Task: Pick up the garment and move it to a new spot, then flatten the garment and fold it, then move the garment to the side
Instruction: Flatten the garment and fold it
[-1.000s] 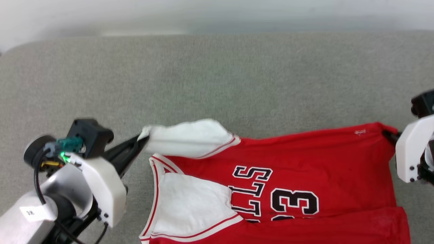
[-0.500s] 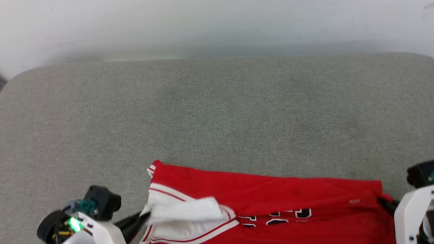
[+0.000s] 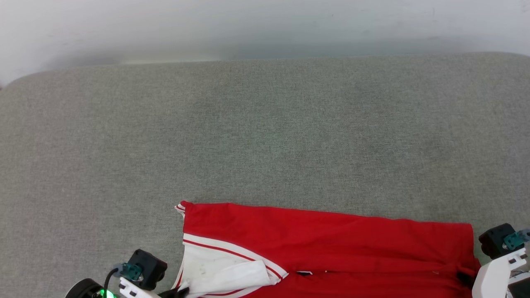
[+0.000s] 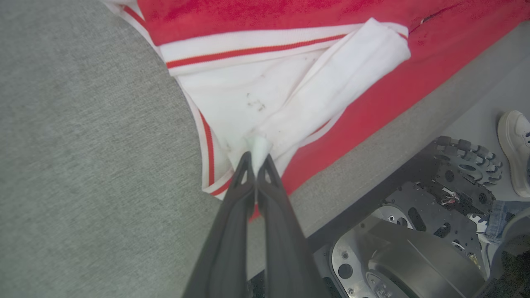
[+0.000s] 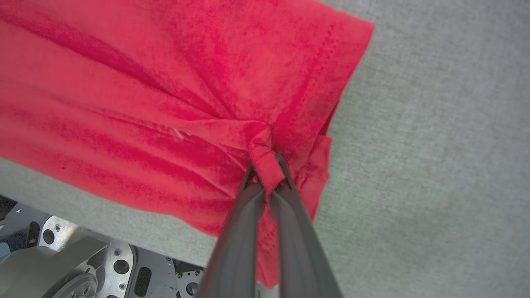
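Note:
The garment (image 3: 331,240) lies along the near edge of the grey surface, its far half folded over toward me, so the red back shows and the letters are nearly hidden. One white sleeve (image 4: 331,82) with red stripe trim lies across its left end. My left gripper (image 4: 256,159) is shut on the tip of that sleeve; its dark fingers peek in at the head view's bottom edge (image 3: 178,293). My right gripper (image 5: 267,174) is shut on a bunched red hem corner (image 5: 265,157), seen at the lower right (image 3: 466,278).
The grey upholstered surface (image 3: 265,136) stretches far behind the garment to a pale wall (image 3: 265,25). Below the surface's near edge are my wheeled base (image 4: 414,248) and a person's white shoe (image 4: 513,153).
Both grippers have drawn the sleeve and the hem corner toward the near edge, folding the garment's far half over its front and covering the letters and number. The head camera has also tilted.

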Robot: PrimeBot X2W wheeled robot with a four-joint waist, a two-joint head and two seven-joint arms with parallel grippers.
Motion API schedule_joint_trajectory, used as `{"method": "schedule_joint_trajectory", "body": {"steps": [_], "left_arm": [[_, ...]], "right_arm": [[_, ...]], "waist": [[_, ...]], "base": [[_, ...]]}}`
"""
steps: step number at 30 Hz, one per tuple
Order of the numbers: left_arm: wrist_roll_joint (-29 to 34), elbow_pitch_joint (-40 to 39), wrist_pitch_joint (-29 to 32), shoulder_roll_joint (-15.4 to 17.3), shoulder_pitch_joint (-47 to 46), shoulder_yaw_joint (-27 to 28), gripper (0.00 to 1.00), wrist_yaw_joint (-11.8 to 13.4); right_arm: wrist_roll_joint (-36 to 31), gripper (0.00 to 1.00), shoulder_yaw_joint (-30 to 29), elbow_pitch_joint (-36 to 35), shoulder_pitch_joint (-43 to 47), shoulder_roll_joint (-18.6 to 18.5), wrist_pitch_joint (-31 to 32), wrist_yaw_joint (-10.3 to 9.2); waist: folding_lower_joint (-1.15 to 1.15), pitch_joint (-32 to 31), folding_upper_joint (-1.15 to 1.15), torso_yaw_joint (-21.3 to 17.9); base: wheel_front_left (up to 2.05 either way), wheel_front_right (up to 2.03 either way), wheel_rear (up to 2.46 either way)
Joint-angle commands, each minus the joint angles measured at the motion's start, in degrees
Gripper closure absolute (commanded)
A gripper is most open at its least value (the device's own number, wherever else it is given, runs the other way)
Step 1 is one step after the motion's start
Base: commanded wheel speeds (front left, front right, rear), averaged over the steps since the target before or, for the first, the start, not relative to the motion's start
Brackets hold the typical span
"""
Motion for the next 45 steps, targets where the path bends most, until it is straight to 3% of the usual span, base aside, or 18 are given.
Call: {"method": "schedule_joint_trajectory", "body": {"steps": [1, 3, 4, 5, 6, 7, 14, 20, 27, 33, 34, 35, 40, 45], "left_arm": [[0.6, 0.6, -0.2, -0.6, -0.7, -0.4, 1.0, -0.2], [0.9, 2.0, -0.8, -1.6, -1.0, -0.9, 1.0, -0.4], [0.9, 2.5, -1.1, -2.0, -1.1, -1.1, 0.59, -0.5], [1.2, 3.5, -1.8, -2.7, -1.2, -1.4, 0.0, -0.6], [1.2, 3.8, -2.3, -3.1, -1.3, -1.3, 0.0, -0.6], [1.2, 4.1, -2.9, -3.5, -1.3, -1.3, 0.0, -0.7], [1.1, 3.9, -8.5, -5.2, -2.3, 1.3, 0.0, -0.5], [2.5, 3.3, -20.0, -8.5, -2.9, 6.1, 0.0, 1.5], [5.6, 5.7, -35.8, -12.7, -0.5, 12.5, 0.0, 6.1], [8.9, 5.8, -38.4, -17.2, 2.5, 18.4, 0.0, 8.3], [11.7, 3.6, -38.5, -21.9, 5.0, 23.7, 0.0, 6.6], [12.7, 3.0, -38.5, -23.2, 5.8, 25.6, 0.0, 5.6], [20.3, 2.1, -38.5, -27.2, 8.9, 31.2, 0.0, 0.2], [25.1, 3.9, -38.4, -30.4, 10.1, 32.8, 0.0, -3.8]], "right_arm": [[0.4, 1.0, 0.5, 0.5, -0.4, -0.6, -0.2, -0.04], [0.5, 1.0, 1.5, 1.2, -0.9, -0.9, -0.6, -0.04], [0.7, 1.0, 1.9, 1.5, -1.0, -1.0, -0.9, -0.04], [1.5, 0.91, 2.1, 2.3, -1.1, -0.5, -0.9, -0.04], [1.8, 0.42, 2.2, 2.3, -1.1, -0.3, -1.1, -0.04], [2.2, 0.0, 2.1, 2.3, -1.5, -0.1, -1.4, -0.04], [6.1, 0.0, -0.6, -0.3, -2.6, 0.6, -2.5, -0.04], [10.4, 0.0, -7.0, -3.7, -2.7, 3.5, -2.9, -0.04], [8.5, 0.0, -13.6, -6.6, -0.7, 8.4, -2.8, -0.04], [3.8, 0.0, -18.6, -7.3, 1.8, 13.5, -1.8, -0.04], [2.7, 0.0, -21.6, -7.6, 3.5, 17.6, -0.8, -0.04], [2.3, 0.0, -22.5, -7.5, 4.2, 18.6, -0.4, -0.04], [-0.6, 0.0, -26.2, -6.2, 6.3, 22.0, 0.2, -0.04], [-2.6, 0.0, -29.3, -4.6, 7.3, 24.3, 0.6, -0.03]], "waist": [[0.0, 0.0, 0.0, 0.0], [0.0, 0.0, 0.0, -0.1], [0.0, 0.0, 0.0, -0.2], [0.0, -0.2, 0.0, -0.3], [0.0, -0.4, 0.0, -0.3], [0.0, -0.5, 0.0, -0.3], [0.0, -2.5, 0.0, -0.2], [0.0, -4.4, 0.0, 0.1], [0.0, -5.5, 0.0, 0.5], [0.0, -5.7, 0.0, 0.8], [0.0, -5.6, 0.0, 1.1], [0.0, -5.6, 0.0, 1.2], [0.0, -4.9, 0.0, 1.8], [0.0, -4.2, 0.0, 2.7]], "base": [[0.0, 0.0, 0.0], [0.0, 0.0, 0.0], [0.0, 0.0, 0.0], [0.0, 0.0, 0.0], [0.0, 0.0, 0.0], [0.0, 0.0, 0.0], [0.0, 0.0, 0.0], [0.0, 0.0, 0.0], [0.0, 0.0, 0.0], [0.0, 0.0, 0.0], [0.0, 0.0, 0.0], [0.0, 0.0, 0.0], [0.0, 0.0, 0.0], [0.0, 0.0, 0.0]]}}
